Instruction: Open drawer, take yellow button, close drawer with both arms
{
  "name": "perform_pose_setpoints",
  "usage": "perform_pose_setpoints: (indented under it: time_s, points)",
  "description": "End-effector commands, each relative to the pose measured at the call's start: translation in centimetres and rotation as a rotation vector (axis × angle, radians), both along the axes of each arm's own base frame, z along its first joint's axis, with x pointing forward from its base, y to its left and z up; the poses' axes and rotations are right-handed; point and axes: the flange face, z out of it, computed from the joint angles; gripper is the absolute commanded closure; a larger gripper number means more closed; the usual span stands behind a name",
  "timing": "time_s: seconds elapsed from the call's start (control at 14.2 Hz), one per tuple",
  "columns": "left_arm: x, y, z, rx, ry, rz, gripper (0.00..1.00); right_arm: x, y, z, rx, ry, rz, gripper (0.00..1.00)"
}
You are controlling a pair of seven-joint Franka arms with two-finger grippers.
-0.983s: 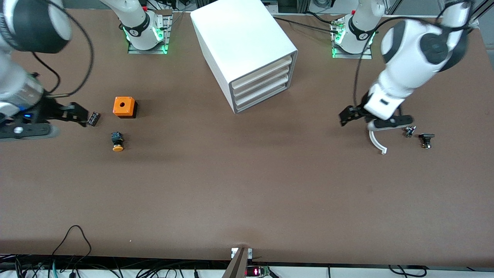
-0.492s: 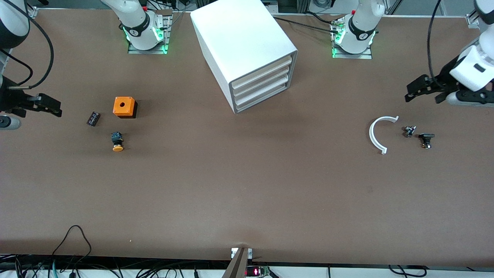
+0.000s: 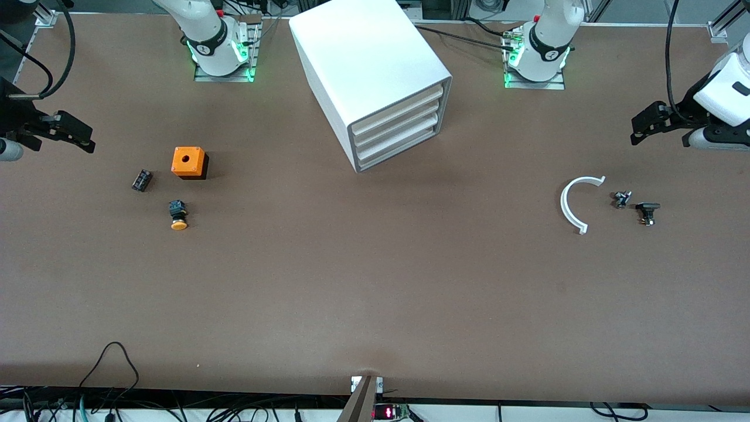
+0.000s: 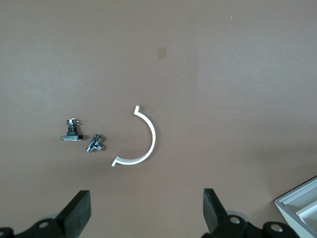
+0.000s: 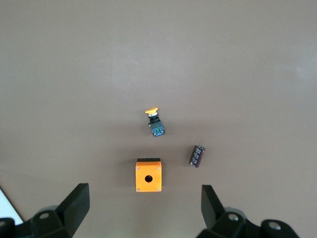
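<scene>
The white cabinet point(image 3: 369, 64) stands at the middle of the table, close to the arms' bases. Its uppermost drawer point(image 3: 398, 105) is shut, flush with the fronts below. The orange-capped button point(image 3: 179, 215) lies on the table toward the right arm's end, and also shows in the right wrist view point(image 5: 155, 121). My right gripper point(image 3: 79, 133) is open and empty, up in the air over that end of the table point(image 5: 144, 206). My left gripper point(image 3: 644, 124) is open and empty, up over the left arm's end point(image 4: 147, 208).
An orange cube with a hole point(image 3: 188, 162) and a small black ribbed block point(image 3: 141, 180) lie beside the button. A white arc piece point(image 3: 577, 202) and two small dark metal parts point(image 3: 621, 199) point(image 3: 647, 212) lie toward the left arm's end. The cabinet's corner point(image 4: 297, 206) shows in the left wrist view.
Both arms have drawn back and up toward the table's ends. The left gripper left the white arc, the right gripper left the black block. Nothing on the table moved.
</scene>
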Motion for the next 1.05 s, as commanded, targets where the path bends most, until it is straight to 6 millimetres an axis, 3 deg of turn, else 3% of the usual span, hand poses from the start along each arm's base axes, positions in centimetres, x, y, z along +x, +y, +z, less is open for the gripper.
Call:
perform_pose_setpoints:
  time_s: [0.0,0.98]
  points:
    - [0.33,0.04,-0.02,0.022,0.031,-0.027,0.00,-0.39,-0.10,-0.13,0.018,-0.007,0.004,0.00]
    - [0.34,0.22,-0.68,0.021,0.072,-0.022,0.00,0.34,-0.54,0.12,0.043,-0.011,-0.012,0.00]
